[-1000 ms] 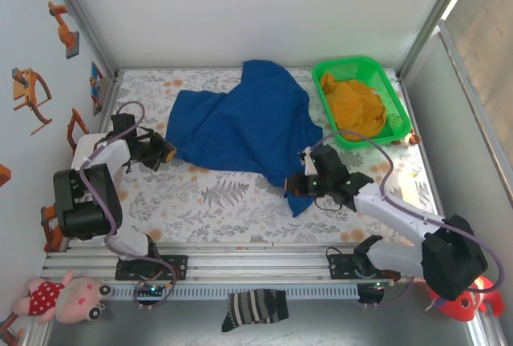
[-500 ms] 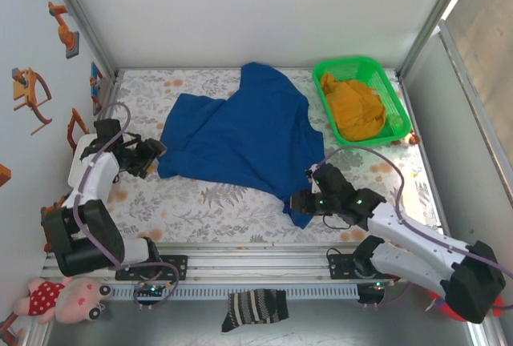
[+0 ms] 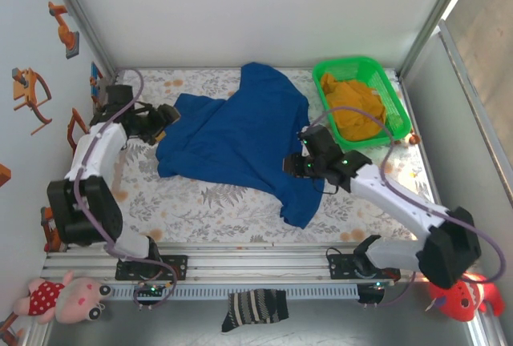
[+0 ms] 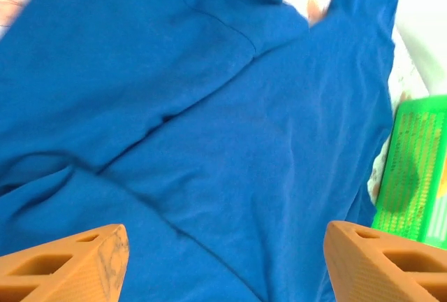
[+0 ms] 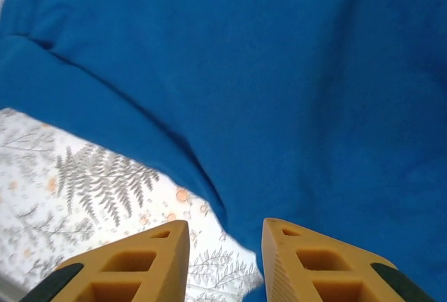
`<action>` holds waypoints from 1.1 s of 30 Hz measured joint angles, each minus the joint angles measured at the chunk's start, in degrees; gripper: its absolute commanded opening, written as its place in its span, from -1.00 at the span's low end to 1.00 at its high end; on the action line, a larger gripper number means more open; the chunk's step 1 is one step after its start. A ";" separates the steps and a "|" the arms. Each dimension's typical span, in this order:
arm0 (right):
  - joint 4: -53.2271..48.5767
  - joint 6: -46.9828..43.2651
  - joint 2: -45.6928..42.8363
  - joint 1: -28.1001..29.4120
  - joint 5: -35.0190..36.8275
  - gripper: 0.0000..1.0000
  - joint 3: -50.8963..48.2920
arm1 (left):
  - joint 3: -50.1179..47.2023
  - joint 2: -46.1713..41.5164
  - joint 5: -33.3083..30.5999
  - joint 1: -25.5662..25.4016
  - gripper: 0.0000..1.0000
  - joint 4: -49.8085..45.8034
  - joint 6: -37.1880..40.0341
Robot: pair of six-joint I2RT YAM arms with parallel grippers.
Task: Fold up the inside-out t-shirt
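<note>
The inside-out t-shirt (image 3: 240, 134) lies rumpled and spread across the middle of the table, royal blue, with one corner trailing toward the near edge (image 3: 298, 206). My left gripper (image 3: 165, 117) stands at the shirt's left edge. In the left wrist view its jaws (image 4: 223, 263) are wide open over blue cloth (image 4: 209, 120), with nothing between them. My right gripper (image 3: 298, 163) hovers over the shirt's right side. In the right wrist view it (image 5: 225, 253) is open above the cloth's edge (image 5: 279, 92), holding nothing.
A green basket (image 3: 389, 90) holding a mustard-yellow garment (image 3: 354, 110) stands at the back right, close to the shirt; its wall (image 4: 412, 169) shows in the left wrist view. The fern-print table cover (image 3: 208, 202) is bare at the front. A striped sock (image 3: 255, 307) lies beyond the rail.
Both grippers have opened and let go of the shirt. The left gripper moved toward the back along the shirt's left edge. The right gripper moved back over the cloth.
</note>
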 measured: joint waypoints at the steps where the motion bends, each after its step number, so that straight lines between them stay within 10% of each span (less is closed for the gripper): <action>1: 1.86 0.31 2.43 -0.15 -0.76 -0.44 -0.22 | -0.07 2.12 0.37 -0.85 0.43 1.01 -0.33; 10: 18.01 7.89 9.88 0.11 -6.10 -0.47 -15.39 | -13.51 8.79 2.58 -2.16 0.41 9.60 -4.33; 20: 23.91 19.06 1.62 8.39 -4.63 -0.47 -25.33 | -24.24 -3.04 -0.94 -2.14 0.47 8.68 -5.44; 33: 7.02 6.71 4.28 0.26 1.57 -0.30 0.63 | 20.11 13.97 -10.01 2.38 0.24 -2.58 5.75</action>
